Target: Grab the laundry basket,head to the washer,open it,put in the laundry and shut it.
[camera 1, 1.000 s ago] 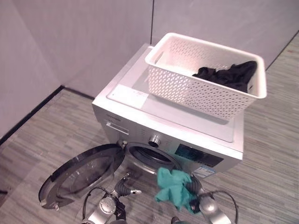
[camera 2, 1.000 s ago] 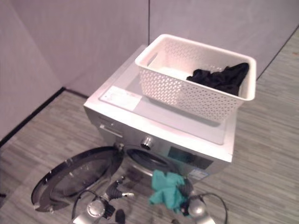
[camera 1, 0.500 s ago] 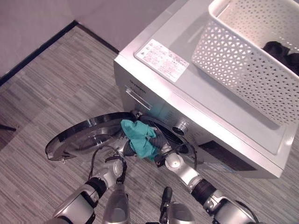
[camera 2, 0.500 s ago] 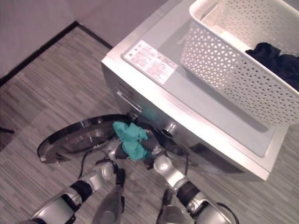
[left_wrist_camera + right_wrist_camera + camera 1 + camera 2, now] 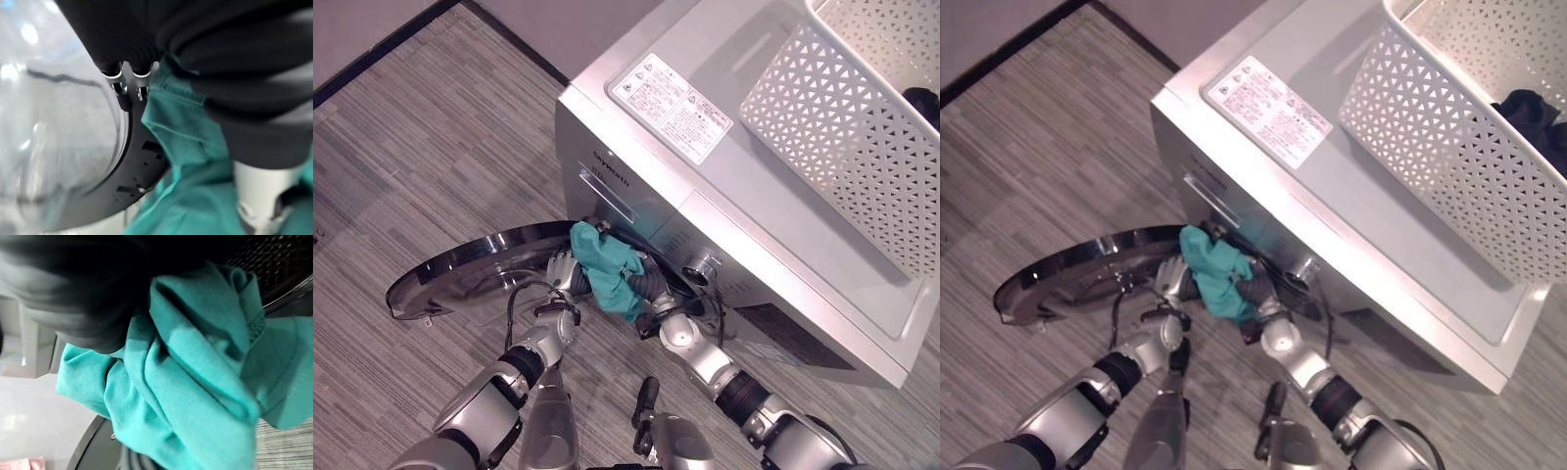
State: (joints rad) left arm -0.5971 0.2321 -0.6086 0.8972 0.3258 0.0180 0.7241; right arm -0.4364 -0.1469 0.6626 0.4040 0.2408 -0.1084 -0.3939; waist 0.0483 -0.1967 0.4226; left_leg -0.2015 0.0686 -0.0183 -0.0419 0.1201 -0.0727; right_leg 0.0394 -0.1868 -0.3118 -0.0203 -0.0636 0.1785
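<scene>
Left eye view: the teal garment (image 5: 607,271) sits bunched at the near rim of the washer (image 5: 705,186) opening, with the right hand (image 5: 651,289) buried in it, fingers hidden, so their state cannot be told. The left hand (image 5: 562,272) rests beside the cloth at the swung-open door (image 5: 470,274), fingers straight. The white basket (image 5: 862,137) sits on top, far right, dark laundry (image 5: 1533,113) inside; bare floor (image 5: 401,147) lies left.

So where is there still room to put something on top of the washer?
The washer top is bare between its printed label and the white basket, and along the front edge. The basket crowds the rest. Down by the open door, both hands and the green cloth block the opening.
</scene>
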